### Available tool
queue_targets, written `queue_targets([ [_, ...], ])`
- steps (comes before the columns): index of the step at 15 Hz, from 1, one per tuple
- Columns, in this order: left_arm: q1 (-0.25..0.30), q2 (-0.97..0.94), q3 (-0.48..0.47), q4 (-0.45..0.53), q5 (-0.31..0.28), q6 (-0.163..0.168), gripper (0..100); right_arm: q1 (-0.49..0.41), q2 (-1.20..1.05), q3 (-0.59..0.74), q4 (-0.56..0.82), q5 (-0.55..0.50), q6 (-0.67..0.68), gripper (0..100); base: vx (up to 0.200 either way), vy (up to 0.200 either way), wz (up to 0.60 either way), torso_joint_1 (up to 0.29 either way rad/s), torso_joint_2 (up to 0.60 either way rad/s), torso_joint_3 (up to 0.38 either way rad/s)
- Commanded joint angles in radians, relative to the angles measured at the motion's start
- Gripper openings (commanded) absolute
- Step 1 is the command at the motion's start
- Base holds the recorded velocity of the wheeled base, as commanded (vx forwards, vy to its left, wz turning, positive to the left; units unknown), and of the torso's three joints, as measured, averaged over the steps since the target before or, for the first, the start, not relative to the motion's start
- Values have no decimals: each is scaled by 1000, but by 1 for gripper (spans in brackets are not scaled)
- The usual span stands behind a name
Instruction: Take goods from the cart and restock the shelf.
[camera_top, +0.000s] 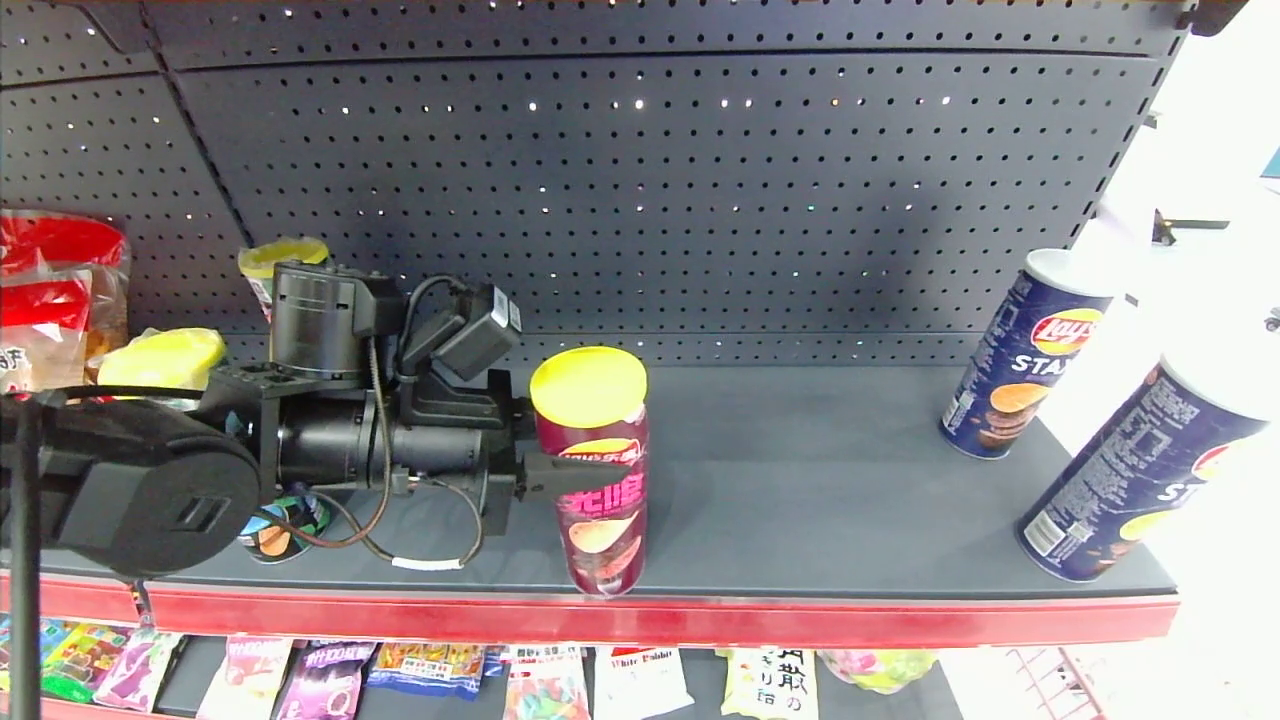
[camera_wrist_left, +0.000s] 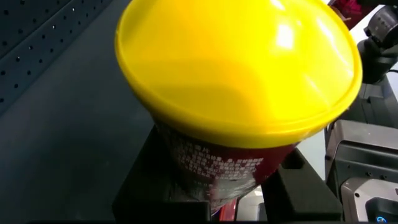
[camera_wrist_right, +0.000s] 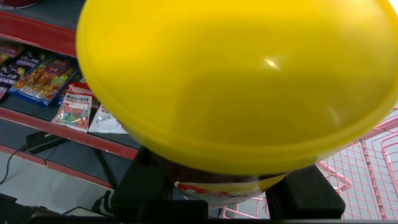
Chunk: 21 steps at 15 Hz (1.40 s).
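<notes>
Shelf (camera_top: 800, 480), two blue cans (camera_top: 1010, 360) (camera_top: 1130, 480), two gripped cans (camera_top: 600, 470) (camera_wrist_right: 236, 81)

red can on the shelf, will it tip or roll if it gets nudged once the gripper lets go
Likely tippy: the red can is tall and narrow, upright near the front lip of the shelf. Toppled, its round body would probably roll, maybe off the edge. It looks stiff: no dent shows where the left gripper clamps it.

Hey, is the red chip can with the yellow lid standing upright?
Upright: the can stands on the shelf, lid up, left hand clasping it.
</notes>
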Motion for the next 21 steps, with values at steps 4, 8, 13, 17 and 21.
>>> queue_targets([
  [4,0,3,2,-4,29,12,100,1,2,0,0,0,-1,0,0,0,0,0,0,0],
  [8,2,-6,7,-2,39,11,100,1,2,0,0,0,-1,0,0,0,0,0,0,0],
  [13,88,-179,222,-2,35,9,100,1,2,-2,0,2,-2,0,0,0,0,0,0,0],
  [17,169,-368,400,1,42,4,100,7,23,-52,10,52,-2,0,0,0,0,0,0,0],
  [21,207,-591,570,7,93,-11,100,24,362,-304,10,267,-1,0,0,0,0,0,0,0],
])
